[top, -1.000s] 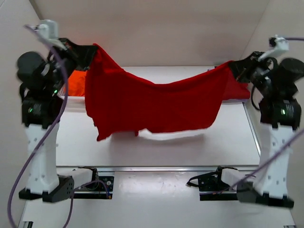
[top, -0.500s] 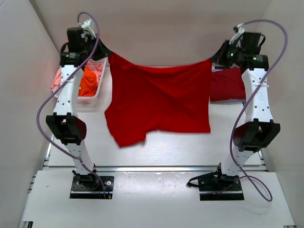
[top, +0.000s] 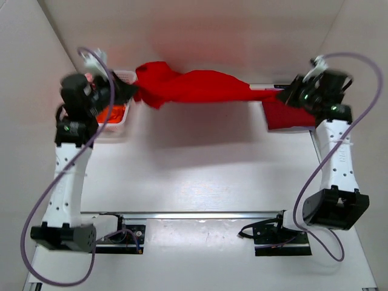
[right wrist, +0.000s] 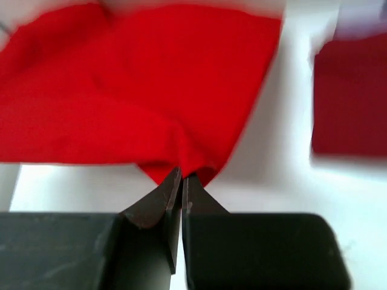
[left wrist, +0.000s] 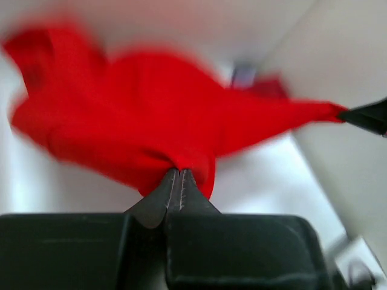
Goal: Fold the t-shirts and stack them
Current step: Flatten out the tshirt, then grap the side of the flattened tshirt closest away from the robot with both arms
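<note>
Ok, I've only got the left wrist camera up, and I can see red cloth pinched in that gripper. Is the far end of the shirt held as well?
Observer: Yes. The right wrist view shows the right gripper shut on an edge of the bright red t-shirt.
Operator: Is it lying on the table?
Observer: No. From above it spans bunched between the two arms, off the table, with its shadow below it.
Operator: What's near my arm?
Observer: A white mesh basket holding orange cloth sits right beside the left gripper.
</note>
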Motion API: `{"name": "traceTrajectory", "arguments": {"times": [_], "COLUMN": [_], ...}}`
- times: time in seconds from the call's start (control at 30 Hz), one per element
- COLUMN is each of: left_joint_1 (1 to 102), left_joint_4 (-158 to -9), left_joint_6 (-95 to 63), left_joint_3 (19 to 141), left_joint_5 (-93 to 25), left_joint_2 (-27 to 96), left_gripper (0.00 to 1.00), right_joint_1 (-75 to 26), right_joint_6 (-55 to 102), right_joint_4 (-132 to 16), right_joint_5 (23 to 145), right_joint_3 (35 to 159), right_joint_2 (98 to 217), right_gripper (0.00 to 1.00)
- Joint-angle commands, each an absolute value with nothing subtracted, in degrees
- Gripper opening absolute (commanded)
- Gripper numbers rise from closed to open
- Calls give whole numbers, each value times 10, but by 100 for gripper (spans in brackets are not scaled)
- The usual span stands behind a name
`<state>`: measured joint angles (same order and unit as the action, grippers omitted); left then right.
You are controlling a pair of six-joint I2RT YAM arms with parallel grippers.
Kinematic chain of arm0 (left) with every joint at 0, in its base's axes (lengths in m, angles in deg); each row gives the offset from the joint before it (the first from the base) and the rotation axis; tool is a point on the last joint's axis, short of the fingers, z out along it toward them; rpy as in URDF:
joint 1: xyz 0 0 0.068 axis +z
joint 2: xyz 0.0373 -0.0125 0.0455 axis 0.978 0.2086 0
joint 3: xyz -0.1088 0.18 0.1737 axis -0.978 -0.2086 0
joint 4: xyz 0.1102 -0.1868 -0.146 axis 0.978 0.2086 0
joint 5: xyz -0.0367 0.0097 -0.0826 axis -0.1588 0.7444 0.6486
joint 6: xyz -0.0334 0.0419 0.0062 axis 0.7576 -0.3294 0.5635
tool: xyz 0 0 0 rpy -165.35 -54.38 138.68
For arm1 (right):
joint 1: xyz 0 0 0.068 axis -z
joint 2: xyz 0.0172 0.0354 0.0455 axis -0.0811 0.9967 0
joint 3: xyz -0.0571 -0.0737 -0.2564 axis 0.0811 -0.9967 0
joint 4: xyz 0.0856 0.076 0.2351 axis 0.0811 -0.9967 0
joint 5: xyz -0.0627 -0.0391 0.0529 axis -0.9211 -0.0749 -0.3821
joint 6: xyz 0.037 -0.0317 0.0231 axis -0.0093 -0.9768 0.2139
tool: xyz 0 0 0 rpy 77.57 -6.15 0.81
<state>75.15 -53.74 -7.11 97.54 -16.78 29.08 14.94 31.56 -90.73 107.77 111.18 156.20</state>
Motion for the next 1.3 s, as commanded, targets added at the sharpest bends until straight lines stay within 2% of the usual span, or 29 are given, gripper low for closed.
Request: {"name": "traceTrajectory", "arguments": {"times": [0.0,0.17,0.23,0.43,0.63,0.87,1.27], "left_joint_1": [734,693,658,642,642,683,740], "left_joint_4": [-542,-494,-462,-453,-462,-476,-531], "left_joint_6": [-53,-18,-10,29,24,-10,-58], "left_joint_3": [766,520,468,360,364,431,483], "left_joint_5": [-189,-235,-259,-221,-237,-274,-279], "left_joint_2": [229,70,48,-2,5,48,166], "left_gripper": [0,0,0,0,0,0,0], "right_joint_1": [140,109,103,110,128,182,176], "right_joint_6": [311,335,358,369,370,339,331], "right_joint_4": [-886,-934,-954,-1016,-1024,-1006,-969], "right_joint_5": [1081,1027,1025,1004,993,1001,1010], "right_joint_3": [941,733,687,592,577,585,639], "right_joint_2": [1520,1439,1420,1392,1403,1429,1492], "right_gripper": [0,0,0,0,0,0,0]}}
